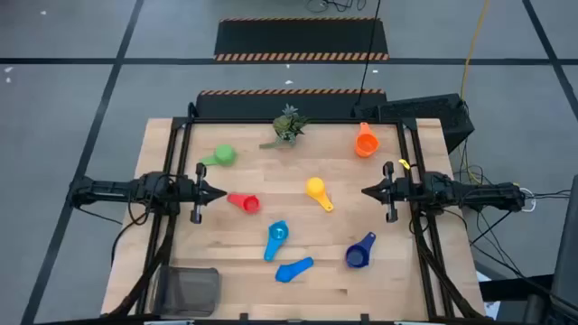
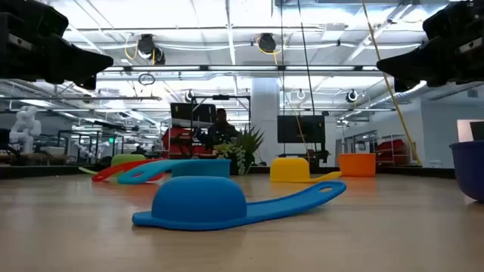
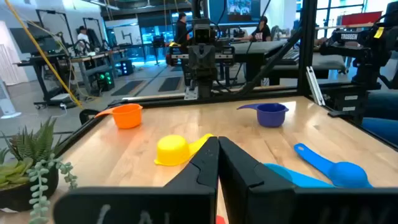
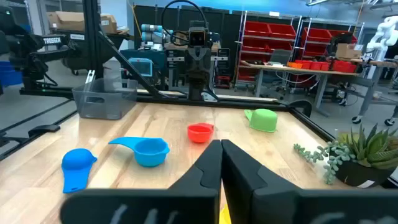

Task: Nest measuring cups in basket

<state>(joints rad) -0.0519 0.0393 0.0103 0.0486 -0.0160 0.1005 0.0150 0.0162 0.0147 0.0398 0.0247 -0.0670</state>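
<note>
Several measuring cups lie apart on the wooden table: green (image 1: 221, 156), orange (image 1: 365, 142), red (image 1: 245, 202), yellow (image 1: 317, 190), light blue (image 1: 276, 237), blue (image 1: 293, 269) and dark blue (image 1: 359, 253). The blue cup (image 2: 200, 202) rests bowl-down on its rim. The grey mesh basket (image 1: 188, 291) stands at the near left corner. My left gripper (image 1: 221, 192) hovers shut at the left side, just left of the red cup. My right gripper (image 1: 366, 191) hovers shut at the right side, right of the yellow cup. Both are well above the tabletop.
A small potted plant (image 1: 287, 125) stands at the middle of the far edge. Black frame rails run along the table's left and right sides (image 1: 176, 171). Bare wood lies between the cups in the table's middle. People sit at desks in the room beyond (image 3: 261, 28).
</note>
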